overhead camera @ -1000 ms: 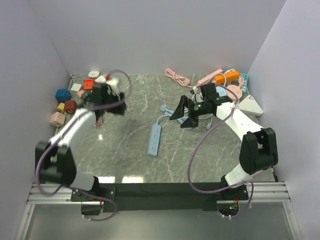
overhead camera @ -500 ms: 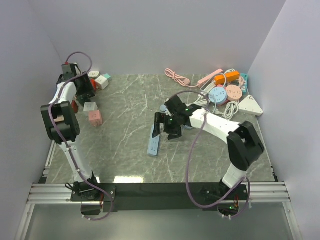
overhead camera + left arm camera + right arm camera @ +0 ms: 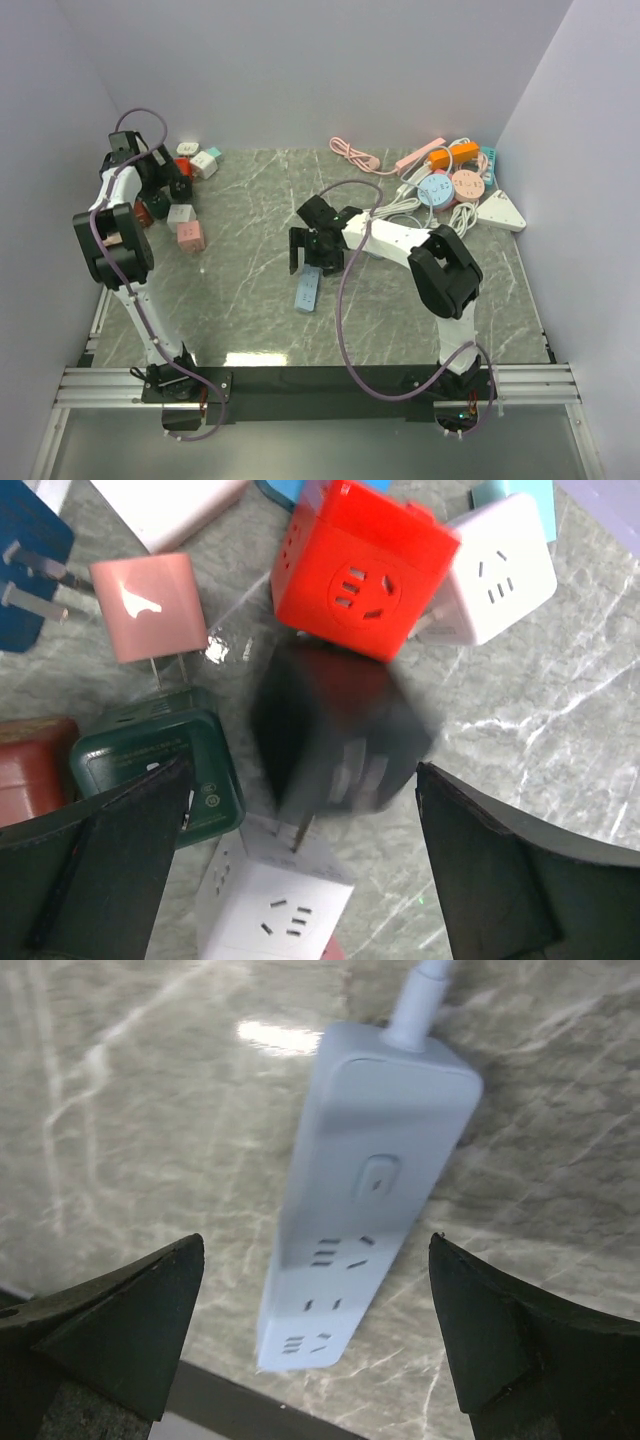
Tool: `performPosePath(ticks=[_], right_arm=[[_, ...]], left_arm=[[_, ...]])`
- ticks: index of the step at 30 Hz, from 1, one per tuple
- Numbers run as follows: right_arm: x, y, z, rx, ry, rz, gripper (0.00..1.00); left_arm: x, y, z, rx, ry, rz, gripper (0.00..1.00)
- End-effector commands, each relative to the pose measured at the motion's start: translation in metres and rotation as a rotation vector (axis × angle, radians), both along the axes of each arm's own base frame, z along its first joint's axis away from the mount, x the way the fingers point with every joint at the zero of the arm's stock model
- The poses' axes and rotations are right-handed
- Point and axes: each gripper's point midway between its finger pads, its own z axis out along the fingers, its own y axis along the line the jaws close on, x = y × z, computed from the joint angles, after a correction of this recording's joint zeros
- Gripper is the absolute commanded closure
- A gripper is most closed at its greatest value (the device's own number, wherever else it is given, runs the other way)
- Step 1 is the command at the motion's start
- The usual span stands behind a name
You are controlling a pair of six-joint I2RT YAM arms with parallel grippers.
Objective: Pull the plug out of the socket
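Note:
A black cube-shaped plug (image 3: 335, 730), blurred, sits between the wide-open jaws of my left gripper (image 3: 305, 870), touching neither finger. Its prongs point down at a white cube adapter (image 3: 275, 905). From above, the left gripper (image 3: 168, 182) hovers over the adapter pile at the far left. The socket is a light-blue power strip (image 3: 365, 1190) lying flat on the marble mid-table, with nothing plugged into its visible outlets. My right gripper (image 3: 320, 1330) stands open over the strip's (image 3: 308, 285) cord end, straddling it without touching, and in the top view it (image 3: 315, 250) hangs above the strip's far end.
Round the black plug lie a red cube (image 3: 365, 565), a white cube (image 3: 500, 575), a pink adapter (image 3: 150, 605), a dark green one (image 3: 160, 770) and a blue plug (image 3: 25, 565). Power strips and coiled cables (image 3: 450, 180) are heaped at the back right. Walls close in the left and right sides.
The left arm swung to the far-left pile with the black plug, then opened and let it go. The right gripper moved left over the blue power strip.

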Motion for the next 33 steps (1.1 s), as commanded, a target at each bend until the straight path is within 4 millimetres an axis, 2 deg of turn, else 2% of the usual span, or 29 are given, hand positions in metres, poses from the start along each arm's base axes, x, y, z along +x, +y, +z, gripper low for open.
performPosePath(ticks=[1,3,4,6,7,9,10,12,13,14,17,18,20,21,22,23,25,28,29,31,32,33], right_arm=[[0.008,-0.009,0.001,-0.075,-0.032,-0.046,0.00],[0.004,-0.013,-0.006,-0.092,-0.021,-0.039,0.00],[0.003,-0.012,-0.008,-0.089,-0.016,-0.035,0.00],[-0.002,-0.009,-0.016,-0.083,0.008,-0.009,0.00],[-0.002,-0.006,-0.017,-0.072,0.011,0.001,0.00],[-0.002,0.002,-0.018,-0.069,0.005,0.032,0.00],[-0.002,0.005,-0.017,-0.064,0.004,0.045,0.01],[0.000,0.008,-0.020,-0.078,0.005,0.067,0.05],[0.001,0.009,-0.023,-0.080,0.011,0.072,0.07],[0.001,0.007,-0.031,-0.097,0.023,0.076,0.08],[0.005,0.006,-0.039,-0.096,0.044,0.078,0.21],[0.004,0.001,-0.045,-0.099,0.058,0.070,0.37],[0.010,-0.008,-0.049,-0.085,0.074,0.040,0.59],[0.010,-0.015,-0.054,-0.091,0.081,0.028,0.85],[0.013,-0.019,-0.054,-0.094,0.081,0.018,0.95],[0.020,-0.030,-0.055,-0.105,0.087,-0.005,1.00],[0.028,-0.044,-0.056,-0.128,0.082,-0.025,1.00],[0.047,-0.072,-0.043,-0.124,0.049,-0.109,1.00],[0.056,-0.076,-0.020,-0.086,-0.004,-0.129,1.00],[0.072,-0.087,0.004,-0.050,-0.091,-0.147,1.00],[0.080,-0.090,0.034,-0.018,-0.168,-0.129,1.00],[0.089,-0.093,0.057,0.002,-0.219,-0.131,1.00]], left_arm=[[-0.015,-0.011,0.038,-0.047,-0.028,-0.001,0.01],[-0.020,-0.017,0.056,-0.059,-0.065,-0.009,0.01],[-0.022,-0.019,0.084,-0.054,-0.130,-0.008,0.01],[-0.031,-0.035,0.097,-0.089,-0.169,-0.048,0.00],[-0.037,-0.040,0.119,-0.088,-0.213,-0.051,0.01],[-0.049,-0.057,0.131,-0.106,-0.243,-0.089,0.01],[-0.058,-0.065,0.151,-0.105,-0.287,-0.101,0.01],[-0.072,-0.085,0.156,-0.113,-0.301,-0.140,0.00],[-0.083,-0.094,0.174,-0.115,-0.340,-0.157,0.01],[-0.091,-0.107,0.169,-0.135,-0.335,-0.181,0.01],[-0.118,-0.131,0.176,-0.175,-0.359,-0.225,0.00],[-0.124,-0.137,0.180,-0.184,-0.375,-0.243,0.01],[-0.140,-0.145,0.184,-0.199,-0.385,-0.252,0.00],[-0.146,-0.147,0.186,-0.207,-0.392,-0.259,0.00],[-0.154,-0.151,0.188,-0.211,-0.401,-0.267,0.01],[-0.159,-0.152,0.188,-0.215,-0.403,-0.270,0.01],[-0.169,-0.156,0.191,-0.222,-0.411,-0.281,0.00],[-0.180,-0.163,0.188,-0.248,-0.410,-0.299,0.00],[-0.183,-0.165,0.185,-0.251,-0.404,-0.302,0.01],[-0.188,-0.167,0.181,-0.247,-0.401,-0.309,0.01],[-0.189,-0.166,0.180,-0.244,-0.398,-0.306,0.00],[-0.190,-0.166,0.179,-0.244,-0.392,-0.308,0.01]])
